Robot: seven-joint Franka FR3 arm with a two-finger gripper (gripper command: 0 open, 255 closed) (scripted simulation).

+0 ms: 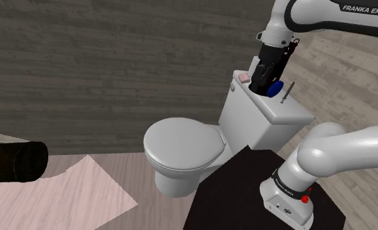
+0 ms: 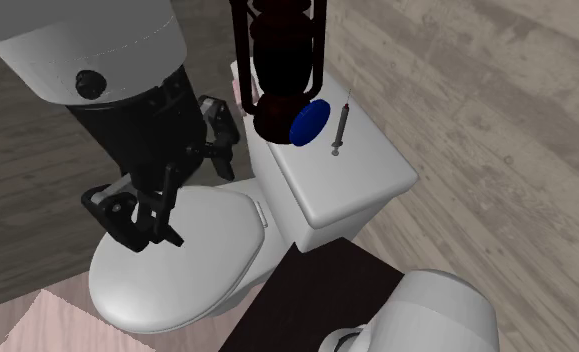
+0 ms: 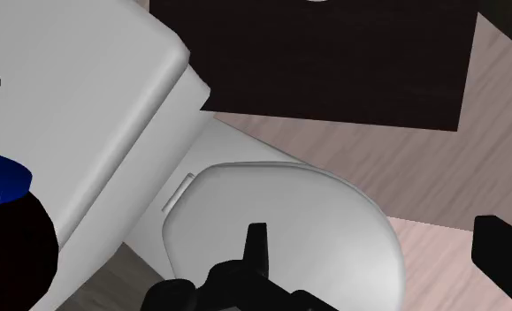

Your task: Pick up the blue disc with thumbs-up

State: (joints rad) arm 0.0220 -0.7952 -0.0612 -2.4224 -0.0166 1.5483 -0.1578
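Gripper (image 2: 137, 225), spread and empty, hangs above the toilet (image 2: 177, 275) (blue disc (image 2: 309, 122) sits on its tank (image 2: 357, 185))

blue disc (image 2: 309, 123) 1 | syringe (image 2: 340, 127) 1 | pink block (image 1: 244, 77) 1 | toilet (image 1: 181, 144) 1 | dark roll (image 1: 14, 162) 1

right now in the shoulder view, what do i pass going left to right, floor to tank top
black roll → toilet lid → pink block → blue disc → thin grey syringe
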